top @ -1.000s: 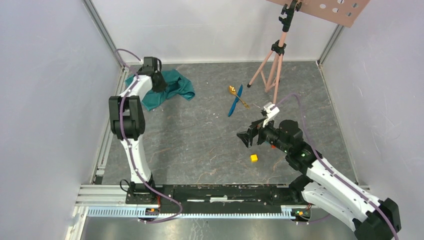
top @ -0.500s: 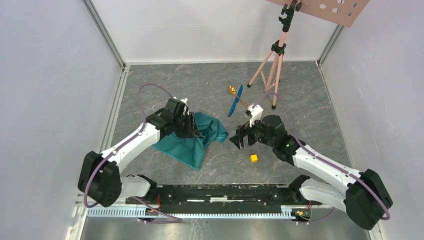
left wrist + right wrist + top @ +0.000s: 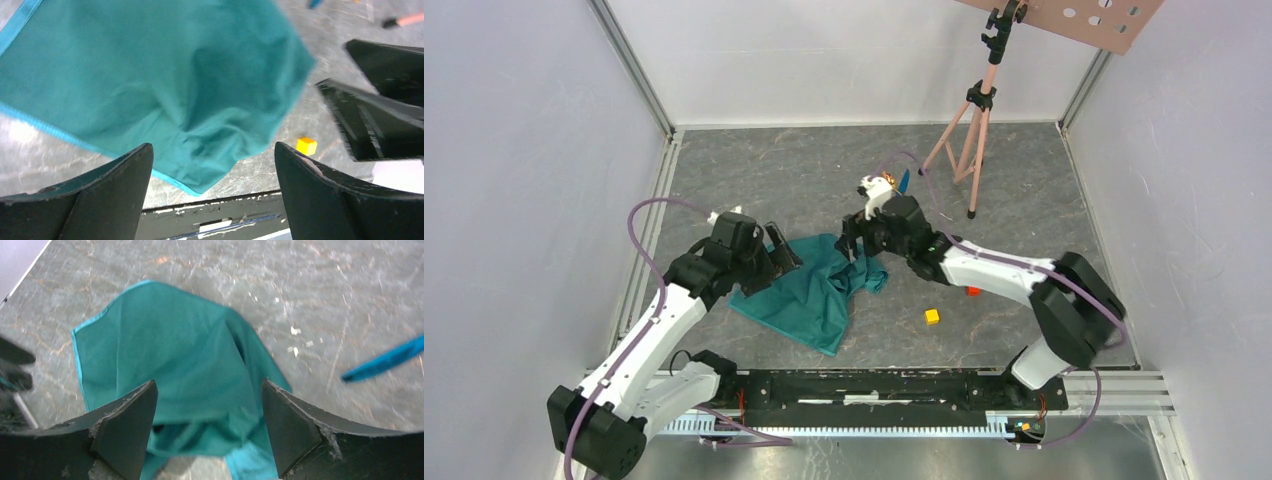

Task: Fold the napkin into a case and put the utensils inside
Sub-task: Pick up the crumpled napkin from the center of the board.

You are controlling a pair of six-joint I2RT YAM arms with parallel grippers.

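The teal-green napkin [image 3: 809,295] lies crumpled and unfolded at the middle of the table. My left gripper [image 3: 782,250] hovers open over its left edge; in the left wrist view the napkin [image 3: 150,75] spreads beyond the wide-apart left gripper [image 3: 214,147], nothing between the fingers. My right gripper [image 3: 854,243] is open over the cloth's bunched right corner, and the right wrist view shows the napkin [image 3: 180,365] under the open right gripper [image 3: 208,382]. The blue knife [image 3: 385,362] lies on the table beyond; only its tip [image 3: 904,180] shows from above. The spoon is partly hidden.
A yellow cube [image 3: 933,316] and a red cube [image 3: 972,291] sit right of the napkin, under the right arm. A pink tripod [image 3: 969,130] stands at the back right. Grey walls enclose the table on three sides.
The left arm carried the napkin from the far left corner to the table's middle and let it go, its jaws opening. The right gripper swung left and away to the napkin's right corner.
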